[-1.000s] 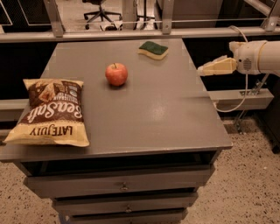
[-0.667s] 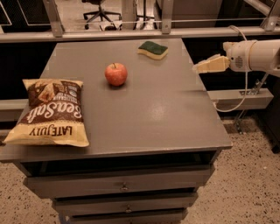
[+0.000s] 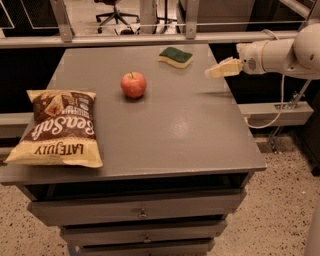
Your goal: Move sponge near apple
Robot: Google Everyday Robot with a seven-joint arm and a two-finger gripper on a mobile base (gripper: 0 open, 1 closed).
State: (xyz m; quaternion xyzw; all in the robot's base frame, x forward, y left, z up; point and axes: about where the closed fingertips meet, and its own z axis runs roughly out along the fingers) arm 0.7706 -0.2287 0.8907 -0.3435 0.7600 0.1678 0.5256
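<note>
The sponge [image 3: 176, 56], dark green on top over pale yellow foam, lies flat at the far right of the grey table [image 3: 165, 130]. The red-orange apple [image 3: 133, 84] stands to its front left, about one apple width from it, near the table's middle back. My gripper [image 3: 210, 73] comes in from the right on a white arm and hangs over the table's right edge, a short way to the right and front of the sponge, not touching it. It holds nothing.
A brown and yellow chip bag [image 3: 59, 127] lies flat at the table's front left. Drawers [image 3: 142, 212] sit under the tabletop. A metal rail [image 3: 150, 37] runs behind the table, with an office chair [image 3: 112, 12] beyond it.
My gripper has moved left and toward the back, from beside the table's right edge to a spot closer to the sponge. The sponge, apple and bag have not moved.
</note>
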